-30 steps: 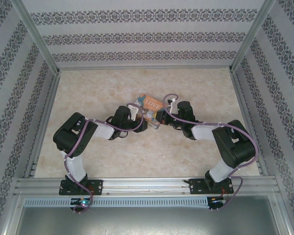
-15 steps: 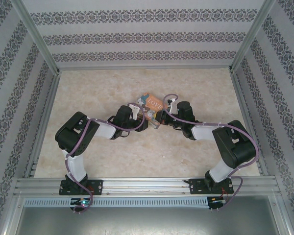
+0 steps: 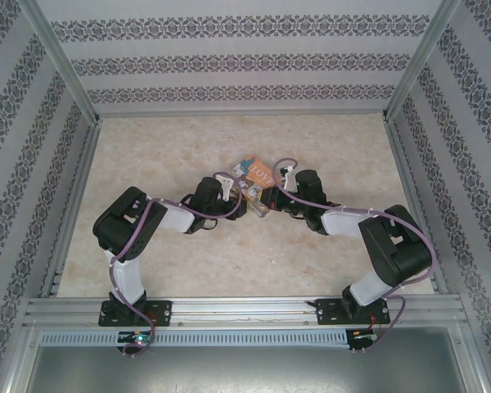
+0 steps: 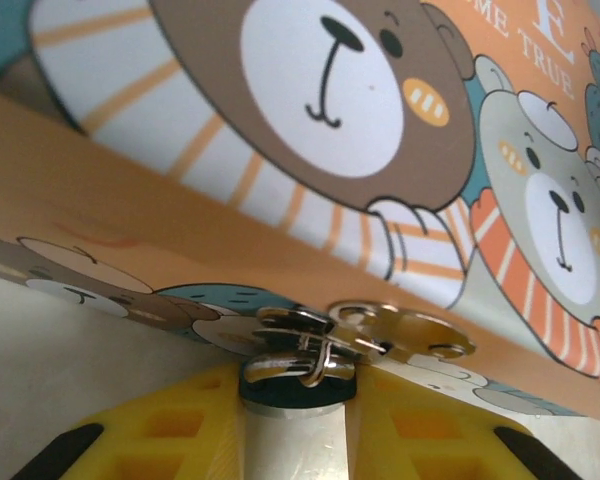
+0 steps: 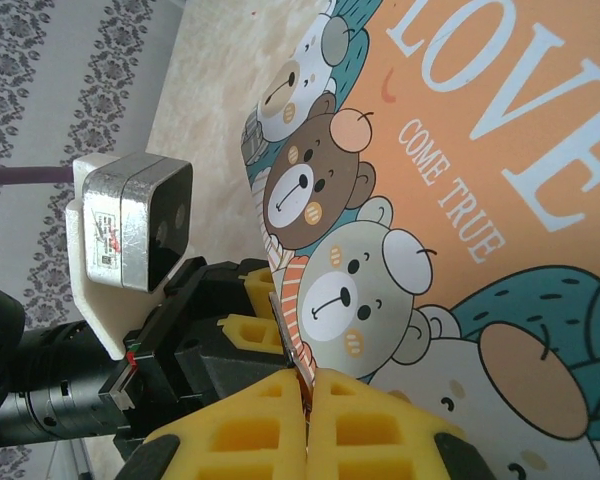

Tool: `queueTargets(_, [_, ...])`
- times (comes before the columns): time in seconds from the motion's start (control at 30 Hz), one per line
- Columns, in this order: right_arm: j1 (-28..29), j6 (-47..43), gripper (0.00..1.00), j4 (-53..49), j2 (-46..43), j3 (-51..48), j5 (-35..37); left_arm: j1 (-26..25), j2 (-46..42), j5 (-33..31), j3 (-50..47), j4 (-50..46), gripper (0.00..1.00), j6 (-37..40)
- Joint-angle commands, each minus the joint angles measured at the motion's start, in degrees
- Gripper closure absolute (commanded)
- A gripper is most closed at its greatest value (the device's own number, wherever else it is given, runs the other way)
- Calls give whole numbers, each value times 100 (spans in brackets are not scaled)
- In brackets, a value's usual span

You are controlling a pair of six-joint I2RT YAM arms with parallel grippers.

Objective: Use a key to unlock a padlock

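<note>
Step in hand: steadying the padlock [image 4: 298,372] for key entry. It hangs from the hasp [image 4: 395,335] on the LOVE box [image 3: 259,173], around the table's [image 3: 188,270] middle. The left gripper [image 4: 298,405] has its pads either side of the lock body; a firm clamp cannot be told. The right gripper [image 5: 308,388] is closed on a thin sliver, likely the key [image 5: 288,335]. Next, judged: align the key with the keyhole, which is hidden. The box wall crowds the approach.
</note>
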Motion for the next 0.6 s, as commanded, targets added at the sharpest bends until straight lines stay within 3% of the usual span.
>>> queueTargets(0.0, [58,-76,100,-393,-322,-68,67,-125,-123,-15,-191,175,74,-249])
queueTargets(0.57, [97,-857,100,-1141,-2278,-906,551,-265,-1053,404,-481,-258,81,-1345])
